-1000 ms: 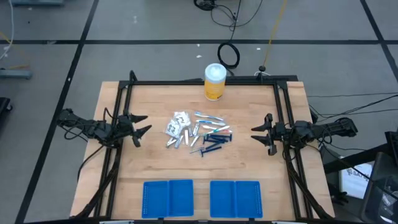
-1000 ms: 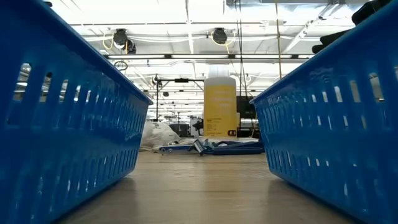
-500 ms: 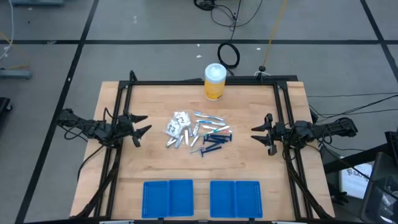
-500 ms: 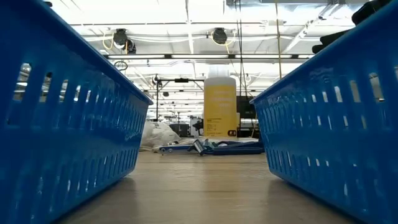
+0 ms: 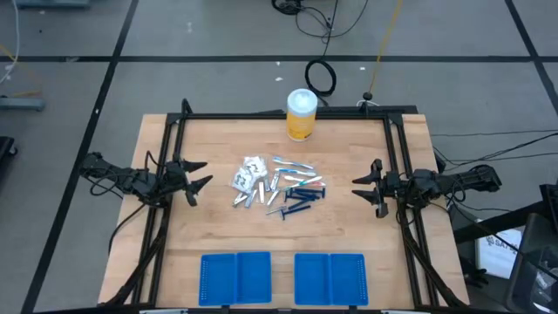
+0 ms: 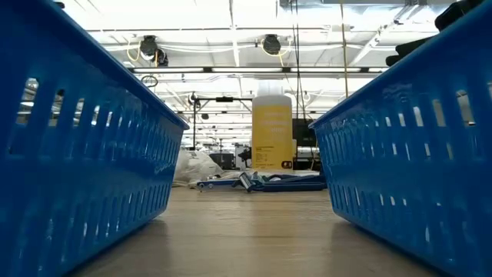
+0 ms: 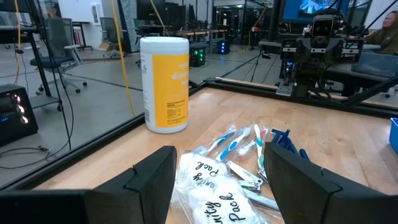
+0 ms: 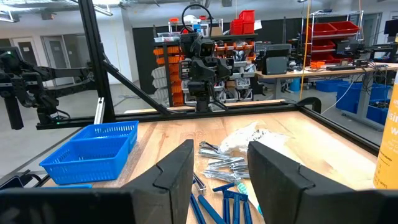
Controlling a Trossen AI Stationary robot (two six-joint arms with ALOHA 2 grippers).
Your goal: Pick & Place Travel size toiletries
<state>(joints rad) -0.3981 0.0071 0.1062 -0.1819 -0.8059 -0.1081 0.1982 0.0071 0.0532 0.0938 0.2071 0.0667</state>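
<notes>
The travel size toiletries (image 5: 277, 186) lie in a loose pile at the table's middle: white packets (image 7: 208, 193), silver pieces (image 8: 222, 165), dark blue sticks (image 5: 301, 197) and clear-wrapped brushes (image 7: 235, 144). My left gripper (image 5: 200, 174) hovers open at the table's left edge, pointing level toward the pile. My right gripper (image 5: 363, 189) hovers open at the right edge, also pointing level at the pile. Nothing sits between either pair of fingers.
A yellow canister with a white lid (image 5: 301, 114) stands at the far edge. Two blue trays (image 5: 235, 278) (image 5: 330, 279) sit side by side at the near edge. A black frame (image 5: 288, 114) borders the table. Bare wood lies between pile and trays.
</notes>
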